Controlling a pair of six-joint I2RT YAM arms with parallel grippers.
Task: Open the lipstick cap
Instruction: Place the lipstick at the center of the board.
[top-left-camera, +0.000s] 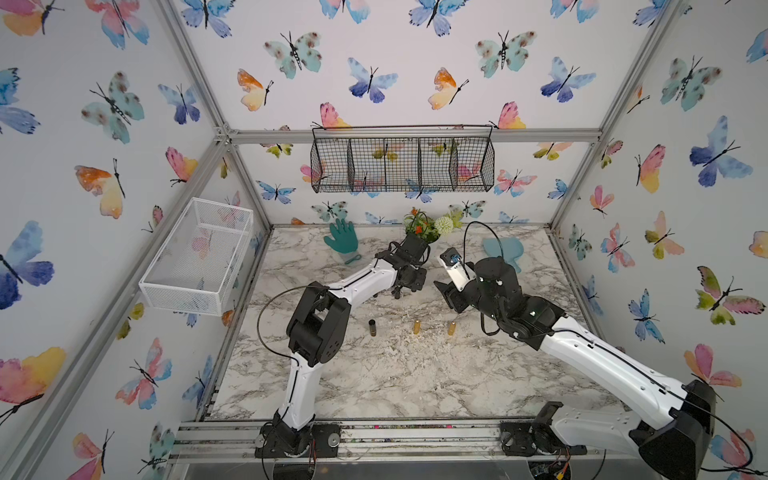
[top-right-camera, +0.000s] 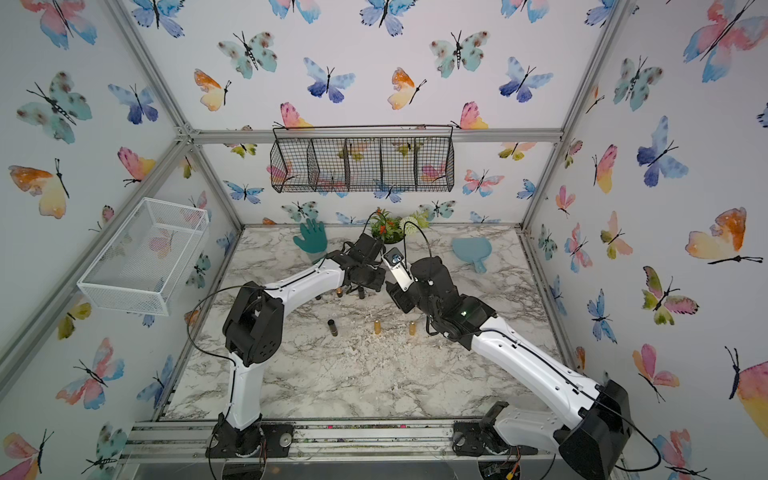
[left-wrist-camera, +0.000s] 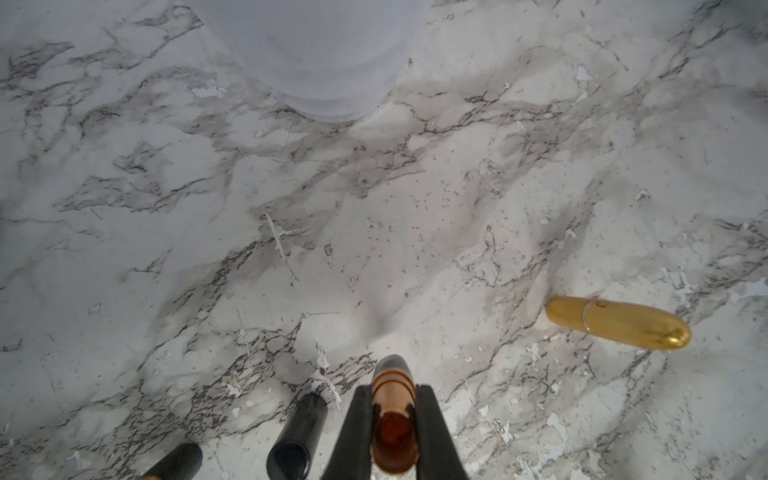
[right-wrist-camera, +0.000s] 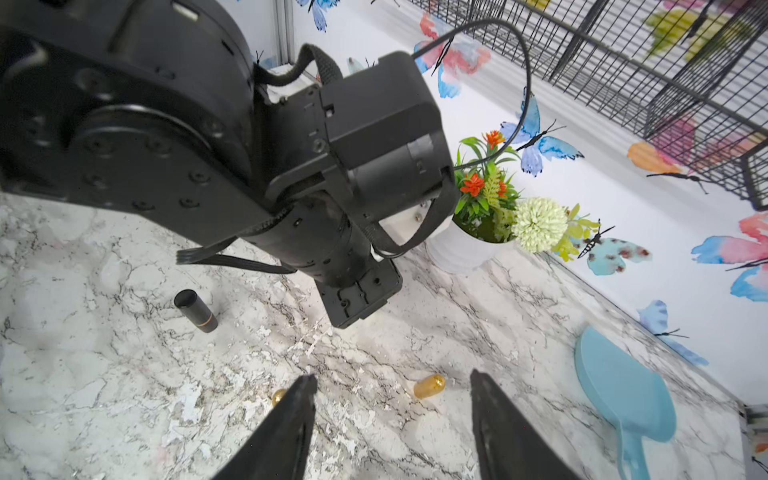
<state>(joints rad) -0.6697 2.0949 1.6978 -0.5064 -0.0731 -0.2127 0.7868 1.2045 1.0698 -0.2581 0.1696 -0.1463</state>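
My left gripper is shut on a copper lipstick tube with a black base, held up above the marble table. Its open end shows a red-brown inside. A hollow black cap stands apart just beside the fingers. In both top views the left gripper points down at mid-table. My right gripper is open and holds nothing. It hovers over the table just right of the left wrist in a top view.
A black lipstick and two gold ones stand in a row nearer the front. A further black tube stands by the cap. At the back are a flower pot, a blue paddle and a green glove.
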